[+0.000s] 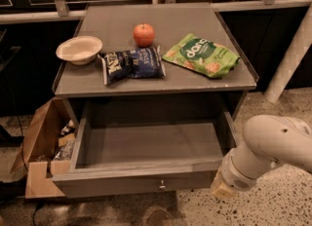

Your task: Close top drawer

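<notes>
The wide, shallow grey wooden top drawer [146,148] is standing pulled fully out at 6 o'clock below the grey surface [195,19], so the whole push is remaining, while the pincer [222,189] is hovering at 4 o'clock just beside its front corner, its grip impossible to tell.

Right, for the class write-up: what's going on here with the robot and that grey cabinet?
A robot arm reaches in from the lower right to shut the top drawer, which stands pulled well out. Its gripper sits low beside the drawer's right front corner, away from the centre knob. Contact cannot be told. On the cabinet top lie a bowl, an apple, a dark chip bag and a green snack bag.
</notes>
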You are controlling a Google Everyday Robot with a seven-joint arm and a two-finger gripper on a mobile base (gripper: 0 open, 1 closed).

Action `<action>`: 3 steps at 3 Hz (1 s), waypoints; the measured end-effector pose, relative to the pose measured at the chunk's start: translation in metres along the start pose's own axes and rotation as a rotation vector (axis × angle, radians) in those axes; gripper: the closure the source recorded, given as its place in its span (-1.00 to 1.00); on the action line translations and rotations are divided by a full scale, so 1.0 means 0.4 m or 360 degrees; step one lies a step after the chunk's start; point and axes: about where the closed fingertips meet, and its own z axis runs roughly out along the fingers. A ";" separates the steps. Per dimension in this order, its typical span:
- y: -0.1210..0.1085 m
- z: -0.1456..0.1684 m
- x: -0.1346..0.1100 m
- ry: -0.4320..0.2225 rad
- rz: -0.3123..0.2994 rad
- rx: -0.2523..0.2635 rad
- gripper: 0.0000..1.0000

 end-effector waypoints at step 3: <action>-0.090 0.023 -0.054 0.0042 -0.0057 0.0115 1.00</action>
